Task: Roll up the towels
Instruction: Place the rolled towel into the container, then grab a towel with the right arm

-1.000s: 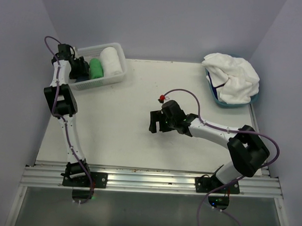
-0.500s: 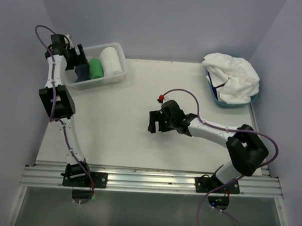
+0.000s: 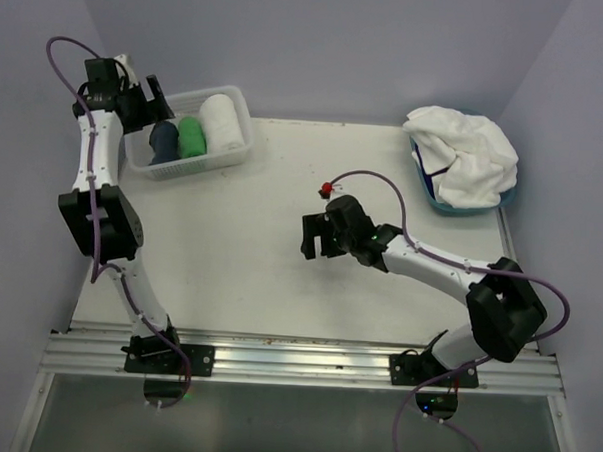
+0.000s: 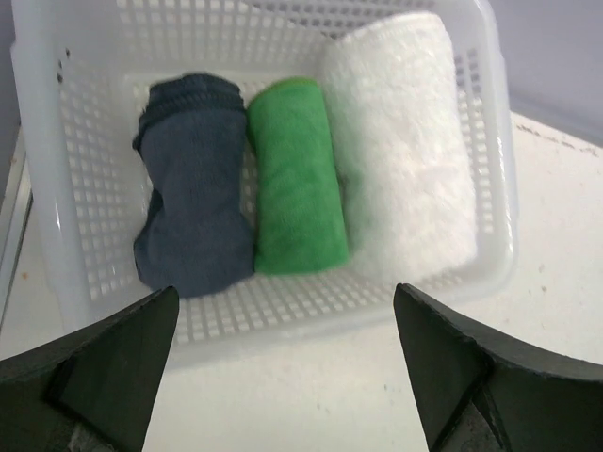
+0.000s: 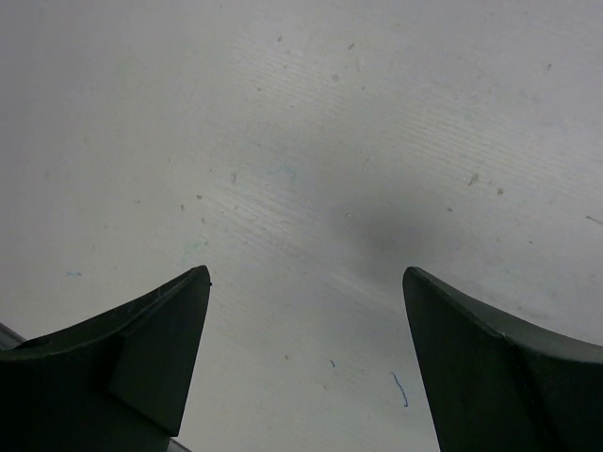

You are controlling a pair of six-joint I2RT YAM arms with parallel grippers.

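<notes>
Left gripper (image 4: 285,301) gapes empty over basket (image 4: 499,188) of rolled towels (image 4: 297,179) (right gripper (image 5: 306,273) likewise wide, empty); lift straight up, clearing the rim

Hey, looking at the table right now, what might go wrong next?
The white towels are heaped over the light blue tub at the corner of the table; pulling one could drag the rest out or shift the tub. The left fingers hang open well above the basket and should clear its rim when moving off.
</notes>
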